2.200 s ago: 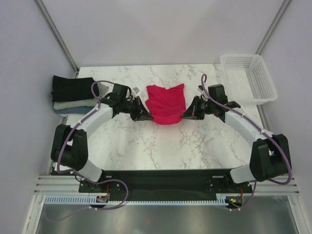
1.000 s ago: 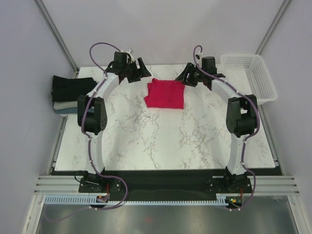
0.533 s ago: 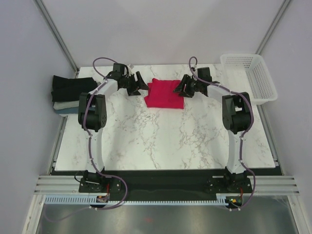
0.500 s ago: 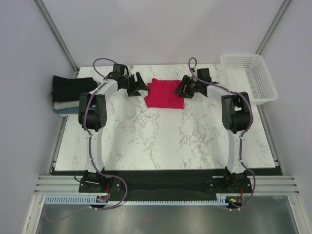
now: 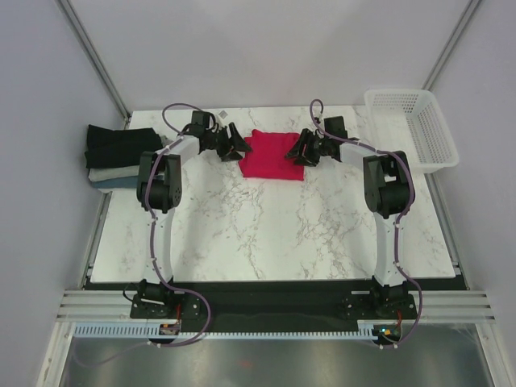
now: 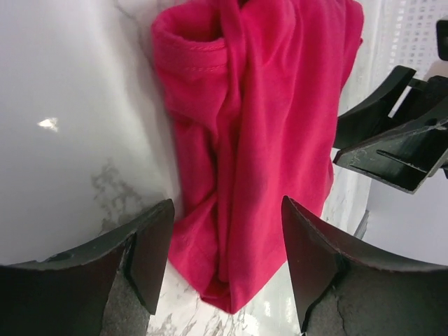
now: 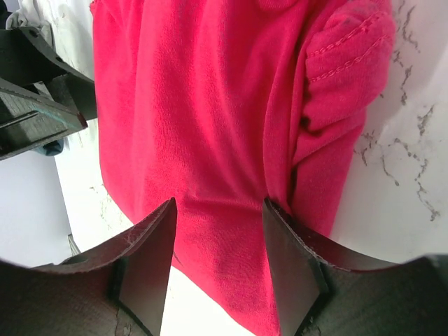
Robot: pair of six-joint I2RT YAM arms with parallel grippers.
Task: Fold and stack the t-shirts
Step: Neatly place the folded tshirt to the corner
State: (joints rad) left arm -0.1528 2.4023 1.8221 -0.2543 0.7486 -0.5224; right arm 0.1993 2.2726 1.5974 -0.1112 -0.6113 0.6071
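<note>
table: white marble table [image 5: 266, 234], grey walls behind.
red shirt [image 5: 272, 157]: folded, laid far middle, flanked by both grippers.
shirt stack [image 5: 113, 157]: placed far left.
left gripper [image 5: 235, 145]: jaws spread at the shirt's left edge, nothing clamped.
right gripper [image 5: 297, 150]: jaws spread at the right edge, nothing clamped.

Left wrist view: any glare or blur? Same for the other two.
Left wrist view: one small glint on the glossy table, red t-shirt stitching sharp, near fingers dark but in focus. Right wrist view: table past the shirt's edge blows out to white, seams crisp. Top external view: even soft light, faint shadows, no blur.
</note>
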